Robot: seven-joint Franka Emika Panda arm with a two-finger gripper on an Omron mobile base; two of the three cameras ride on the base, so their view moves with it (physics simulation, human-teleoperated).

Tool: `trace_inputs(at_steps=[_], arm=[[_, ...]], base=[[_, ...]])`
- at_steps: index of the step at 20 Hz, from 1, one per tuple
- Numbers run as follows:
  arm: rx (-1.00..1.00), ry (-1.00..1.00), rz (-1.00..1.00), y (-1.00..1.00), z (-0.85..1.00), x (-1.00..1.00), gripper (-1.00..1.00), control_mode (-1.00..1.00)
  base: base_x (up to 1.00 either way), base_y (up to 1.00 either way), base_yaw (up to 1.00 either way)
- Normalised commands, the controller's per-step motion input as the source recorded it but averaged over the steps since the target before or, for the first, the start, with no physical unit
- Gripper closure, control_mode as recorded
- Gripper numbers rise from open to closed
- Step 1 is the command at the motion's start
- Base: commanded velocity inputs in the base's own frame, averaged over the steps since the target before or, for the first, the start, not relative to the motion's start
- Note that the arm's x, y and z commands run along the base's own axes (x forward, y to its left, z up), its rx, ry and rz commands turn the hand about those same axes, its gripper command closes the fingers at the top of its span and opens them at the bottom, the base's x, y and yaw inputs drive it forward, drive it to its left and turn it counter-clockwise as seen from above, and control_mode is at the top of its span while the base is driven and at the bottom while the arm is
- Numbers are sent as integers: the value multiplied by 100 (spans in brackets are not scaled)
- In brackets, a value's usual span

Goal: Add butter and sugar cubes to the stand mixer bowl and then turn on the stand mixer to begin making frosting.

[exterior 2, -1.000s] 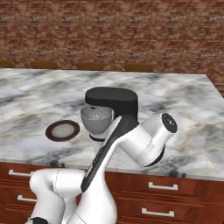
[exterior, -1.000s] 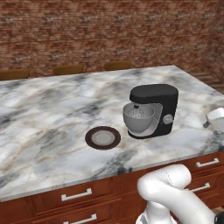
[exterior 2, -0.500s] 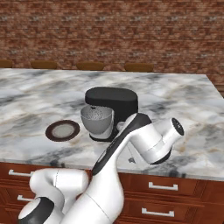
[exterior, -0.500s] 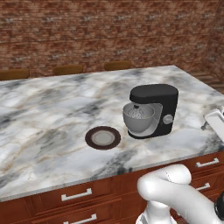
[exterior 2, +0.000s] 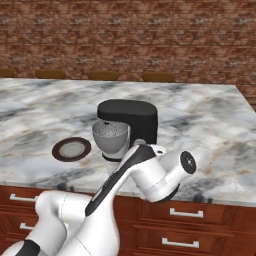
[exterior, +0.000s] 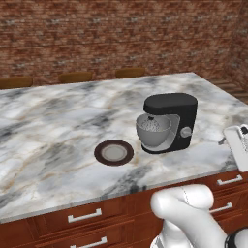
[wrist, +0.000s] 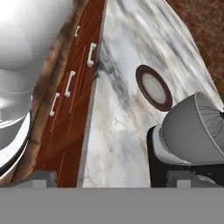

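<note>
The marble desk [exterior: 58, 126] is seen stretching wide before a brick wall, with wooden drawers [exterior: 85, 215] under its near edge. The white arm [exterior 2: 145, 172] is folded low at that near edge, its elbow bent in front of the drawers and its forearm raised toward the desk top. The hand [wrist: 113, 178] is rolled onto its side, so that the desk edge runs up the hand view; only two grey finger tips are seen at the bottom of that view, well apart, with nothing between them, so the hand is taken as open.

The stand mixer [exterior: 170, 121] stands upright on the desk, just ahead of the hand and close to it. Its long axis runs across the desk, and its head is turned toward the plate side, with the silver knob [exterior: 185, 131] facing the near edge. The stand mixer bowl [exterior: 154, 130] sits under the head, mouth up, close beyond one finger tip in the hand view [wrist: 194, 131]. The dark brown plate [exterior: 114, 152] lies flat beside the bowl, farther from the hand, not touching it.
</note>
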Motion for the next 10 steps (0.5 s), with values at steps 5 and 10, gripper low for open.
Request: trace_inputs(at_steps=[5, 10], arm=[[24, 23, -20, -27, 4, 22, -100, -100], [21, 15, -10, -14, 0, 14, -100, -100]], base=[[0, 0, 0], [0, 0, 0]])
